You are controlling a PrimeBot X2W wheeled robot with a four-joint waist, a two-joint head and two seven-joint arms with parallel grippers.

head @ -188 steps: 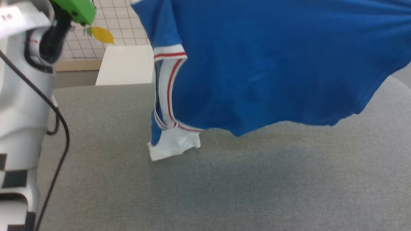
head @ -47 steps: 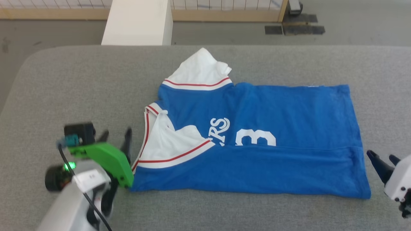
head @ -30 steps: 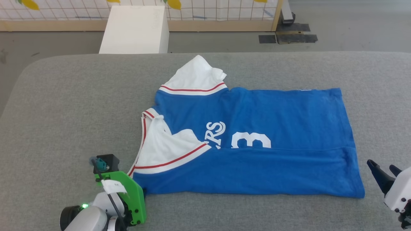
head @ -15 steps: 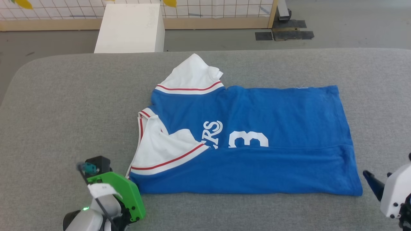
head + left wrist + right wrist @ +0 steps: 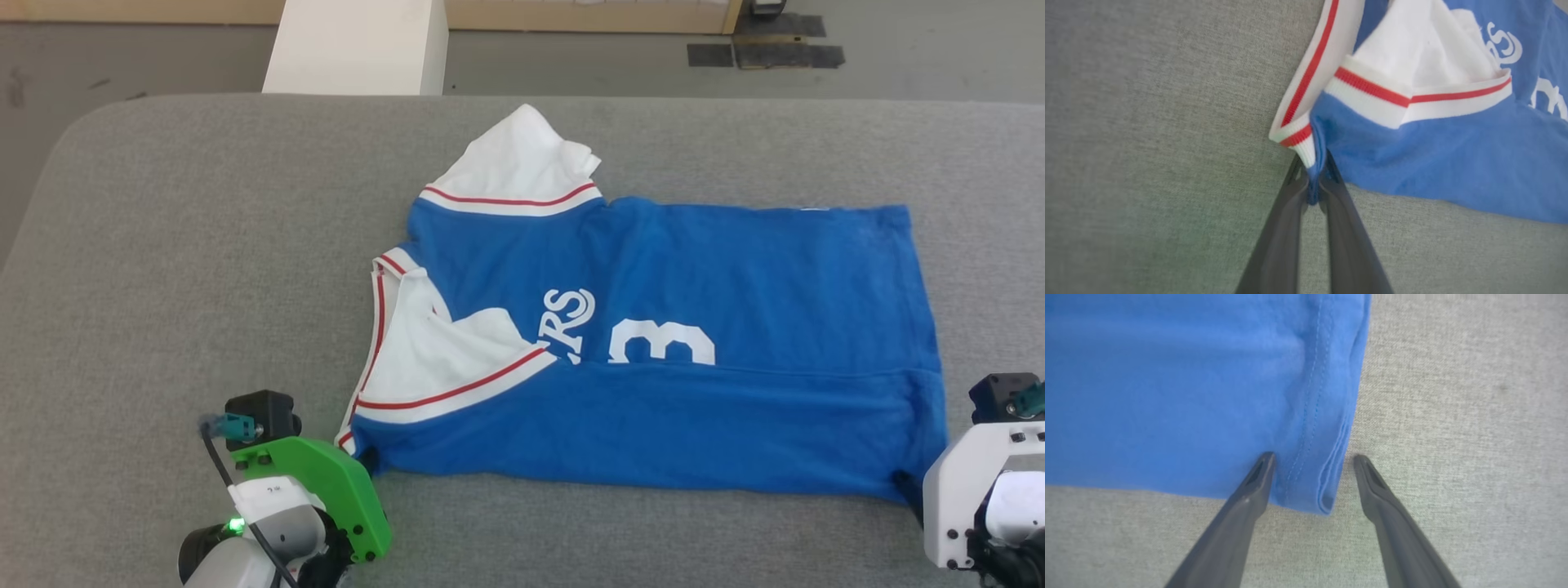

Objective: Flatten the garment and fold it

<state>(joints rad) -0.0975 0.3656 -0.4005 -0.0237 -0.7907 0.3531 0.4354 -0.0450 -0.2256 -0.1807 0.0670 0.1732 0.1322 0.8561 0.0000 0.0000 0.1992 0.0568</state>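
The garment is laid flat on the grey table, with its near edge folded over. Its near collar-side corner is pinched between the closed fingers of the left gripper. The hem corner is straddled by the spread right gripper.

On my head camera, the garment has its near edge folded up over the lower half of the white "3", and a white sleeve hides all lettering before "RS". At the garment's near collar corner, a dark tip of the left gripper shows past my green wrist mount. Beyond the garment, the white box is cut off by the top edge.
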